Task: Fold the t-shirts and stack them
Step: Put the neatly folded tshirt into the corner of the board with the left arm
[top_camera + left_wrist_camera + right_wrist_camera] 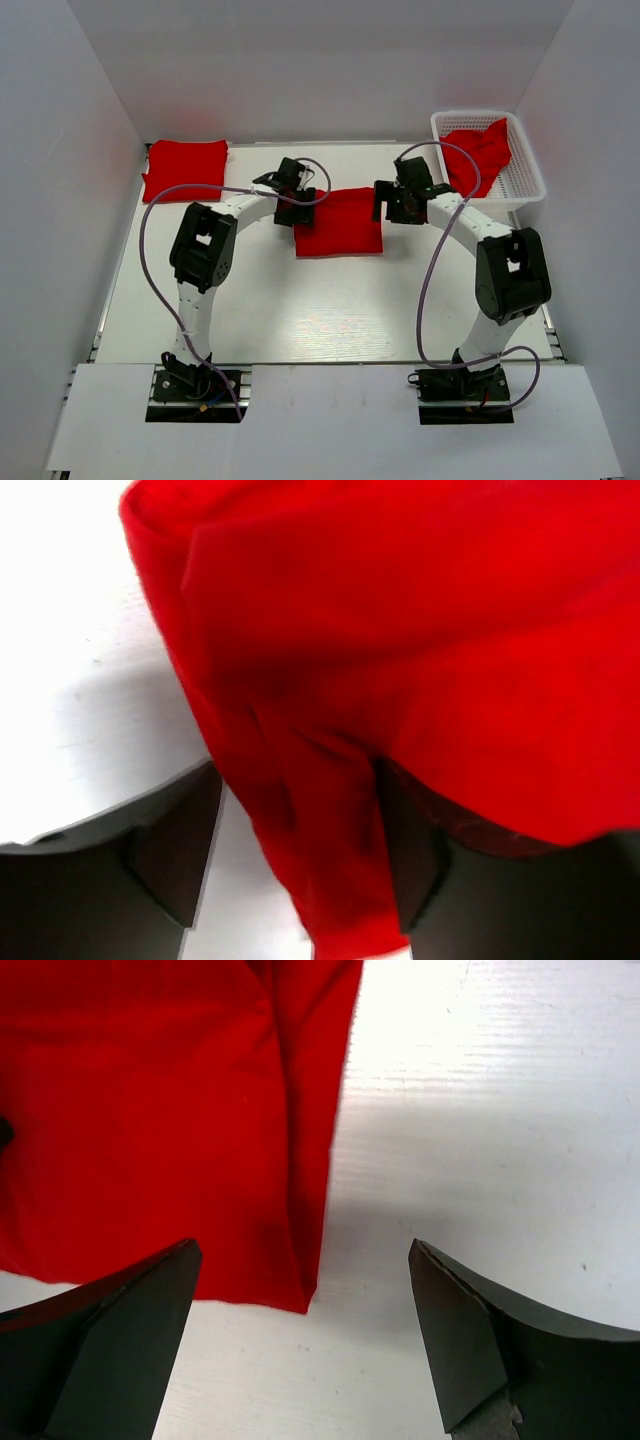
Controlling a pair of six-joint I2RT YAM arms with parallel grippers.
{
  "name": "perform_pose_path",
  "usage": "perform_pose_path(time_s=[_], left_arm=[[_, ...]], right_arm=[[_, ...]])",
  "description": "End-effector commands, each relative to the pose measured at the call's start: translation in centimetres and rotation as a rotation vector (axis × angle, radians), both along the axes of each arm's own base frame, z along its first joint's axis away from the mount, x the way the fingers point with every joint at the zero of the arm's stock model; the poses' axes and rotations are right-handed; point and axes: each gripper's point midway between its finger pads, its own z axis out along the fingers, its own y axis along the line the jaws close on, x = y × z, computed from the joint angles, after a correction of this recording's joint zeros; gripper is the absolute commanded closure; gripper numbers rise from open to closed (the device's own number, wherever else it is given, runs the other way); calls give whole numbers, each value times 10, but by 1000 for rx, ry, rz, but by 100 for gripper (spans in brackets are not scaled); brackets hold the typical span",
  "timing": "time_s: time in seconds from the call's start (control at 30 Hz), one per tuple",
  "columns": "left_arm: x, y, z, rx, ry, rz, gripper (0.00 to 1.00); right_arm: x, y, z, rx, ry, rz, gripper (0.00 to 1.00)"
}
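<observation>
Right now I'm on the second shirt. The folded shirt (340,222) lies in the middle of the counter (300,320), between my two arms. I judge it ready to be carried to the finished shirt (185,168), which lies flat in the upper left of the overhead frame. A crumpled shirt (482,148) sits in the basket (528,188) at upper right.

My left jaws straddle the folded shirt's left edge. In the left wrist view a bunched fold of red runs down between the fingers (170,865). It touches the right one, and a sliver of white counter shows against the left, so I'd call them spread around the cloth, not pinching. My right jaws stand wide apart with nothing between them, just beside the shirt's right edge.

Next, I reckon, both sides need a firm pinch through all the layers before any lift, or the fold will slide open.

I can't tell how many layers sit inside the left jaws, because blurred cloth fills most of that view. From above, the arms cover both edges of the shirt.
</observation>
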Motion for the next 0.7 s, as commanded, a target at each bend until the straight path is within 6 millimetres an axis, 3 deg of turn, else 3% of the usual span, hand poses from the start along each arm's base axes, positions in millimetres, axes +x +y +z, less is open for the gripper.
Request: perform_pose_path(time_s=[0.0,0.07,0.17,0.2,0.27,0.3,0.4,0.53,0.57,0.63,0.67], left_arm=[[-8,-7,-11,-7,36,-34,28],[-9,-8,-15,-10,48,-38,30],[-9,-15,-19,-40,47,-66,44],[-14,-14,-26,-44,60,-71,57],[-13,-23,-23,-83,28,-129,66],[-16,-24,-25,-92,34,-136,76],[-11,-28,-16,-102,0,-176,100],[10,-21,20,-39,-111,-187,100],[23,-13,39,-10,-169,-173,100],[30,-4,51,20,-195,-170,100],[38,-1,69,39,-239,-154,100]], right_arm=[[2,-5,29,13,-83,-25,10],[-2,-8,30,10,-87,-33,10],[-7,-15,36,6,-105,-58,10],[-11,-16,43,14,-117,-66,10],[-16,-20,42,10,-119,-80,10],[-18,-21,55,24,-146,-84,10],[-26,-28,62,29,-171,-120,10],[-39,-42,92,43,-272,-170,10],[-41,-46,93,38,-277,-187,10],[-48,-49,100,44,-301,-190,10],[-50,-54,102,28,-305,-210,10]])
